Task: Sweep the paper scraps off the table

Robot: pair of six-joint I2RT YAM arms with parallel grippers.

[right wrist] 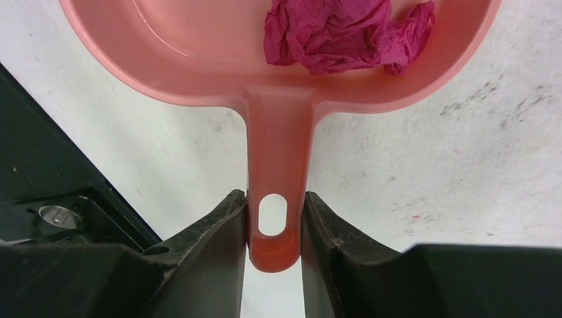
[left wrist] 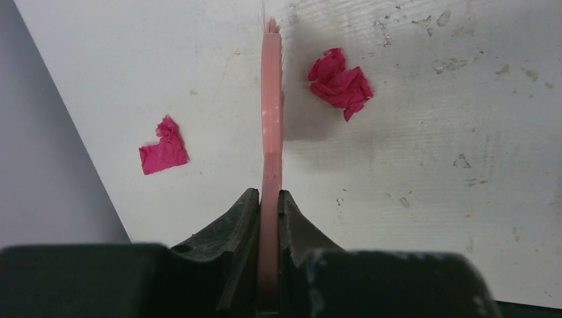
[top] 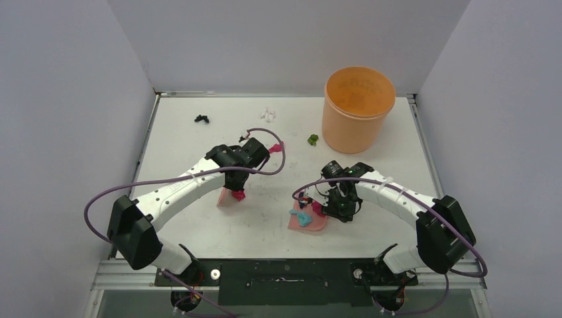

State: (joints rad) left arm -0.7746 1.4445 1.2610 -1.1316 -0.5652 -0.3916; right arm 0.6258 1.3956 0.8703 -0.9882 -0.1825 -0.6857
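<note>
My left gripper [top: 233,187] is shut on the pink hand brush [top: 227,197], held up above the white table [top: 199,142]. In the left wrist view the brush [left wrist: 270,99] stands edge-on between the fingers, with one magenta scrap [left wrist: 340,83] to its right and another [left wrist: 162,147] to its left. My right gripper [top: 333,207] is shut on the handle [right wrist: 275,152] of the pink dustpan [top: 310,224], which lies flat holding a light blue scrap [top: 303,218] and a magenta scrap [right wrist: 344,33]. Black [top: 201,119], white [top: 268,115] and green [top: 313,139] scraps lie farther back.
An orange bucket [top: 358,107] stands at the back right of the table. Grey walls close in the left, back and right sides. A black metal base strip [top: 285,273] runs along the near edge. Purple cables loop over both arms.
</note>
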